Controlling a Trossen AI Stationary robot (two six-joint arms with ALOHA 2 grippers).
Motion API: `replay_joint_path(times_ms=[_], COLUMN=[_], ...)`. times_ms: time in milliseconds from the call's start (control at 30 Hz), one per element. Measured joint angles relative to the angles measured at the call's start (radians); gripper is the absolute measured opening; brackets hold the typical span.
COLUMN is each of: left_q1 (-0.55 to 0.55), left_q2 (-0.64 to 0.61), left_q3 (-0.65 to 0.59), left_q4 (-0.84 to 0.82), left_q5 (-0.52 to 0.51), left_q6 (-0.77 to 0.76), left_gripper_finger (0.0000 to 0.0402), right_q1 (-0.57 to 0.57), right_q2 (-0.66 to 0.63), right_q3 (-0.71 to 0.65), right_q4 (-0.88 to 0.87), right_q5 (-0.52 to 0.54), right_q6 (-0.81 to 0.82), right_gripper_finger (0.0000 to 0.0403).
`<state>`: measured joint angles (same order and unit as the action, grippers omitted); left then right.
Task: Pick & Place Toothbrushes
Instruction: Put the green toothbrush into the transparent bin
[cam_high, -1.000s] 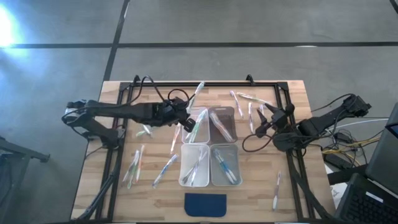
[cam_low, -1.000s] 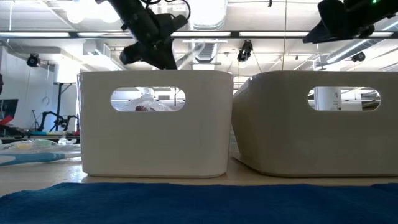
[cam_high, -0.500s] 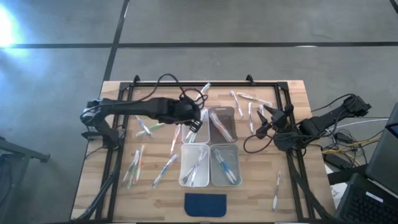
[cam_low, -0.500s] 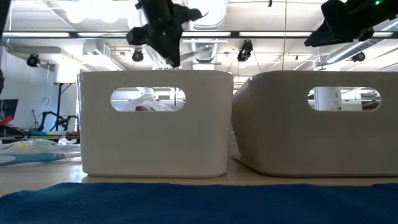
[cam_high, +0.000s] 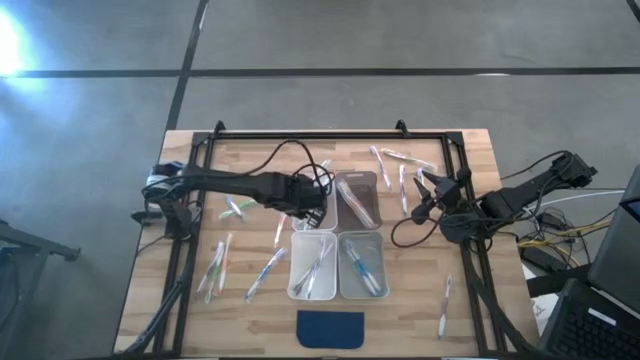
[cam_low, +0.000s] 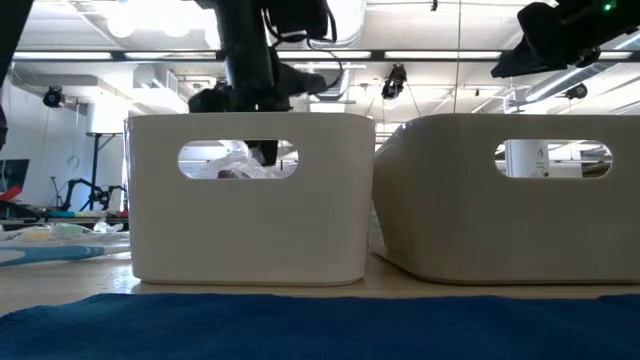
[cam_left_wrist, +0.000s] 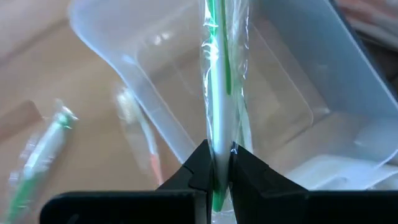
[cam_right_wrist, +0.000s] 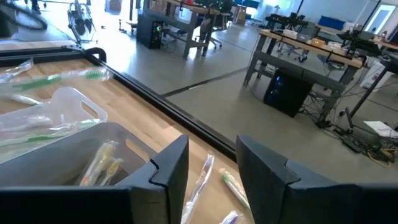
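The 4 clear bins (cam_high: 338, 235) are crowding mid-table; scattered toothbrushes (cam_high: 215, 265) are littering the left side, leaving bare wood toward the near-right edge.

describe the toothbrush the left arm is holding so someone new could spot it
Find the four clear bins grouped mid-table. Over the far left one, the left gripper is shut on a toothbrush. It is whitish with a green stripe, in a clear wrapper, and the only one clamped between dark fingers, not lying loose.
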<state>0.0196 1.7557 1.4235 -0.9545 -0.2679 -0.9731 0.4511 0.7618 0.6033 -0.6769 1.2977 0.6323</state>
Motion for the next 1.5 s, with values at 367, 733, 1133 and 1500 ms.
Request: replay_joint_path(times_ms=[367,733,1133,1500], left_q1=[-0.011,-0.010,0.007,0.009], left_q2=[0.004,0.059,0.065,0.065], left_q3=[-0.039,-0.039,-0.039,-0.113], left_q4=[0.078,0.090,0.090,0.173], left_q5=[0.059,0.094,0.095,0.155], left_q6=[-0.048,-0.050,-0.049,-0.039], left_gripper_finger=[0.0032,0.0033,0.0033,0.0033], right_q1=[0.000,0.000,0.000,0.000], right_q2=[0.001,0.001,0.001,0.001], right_q3=[0.000,-0.003,-0.008,-0.009], right_q4=[0.000,0.000,0.000,0.000], right_q5=[0.000,0.000,0.001,0.002], right_q6=[0.000,-0.004,-0.004,-0.005], right_gripper_finger=[0.0089,0.0056,0.0052,0.0088])
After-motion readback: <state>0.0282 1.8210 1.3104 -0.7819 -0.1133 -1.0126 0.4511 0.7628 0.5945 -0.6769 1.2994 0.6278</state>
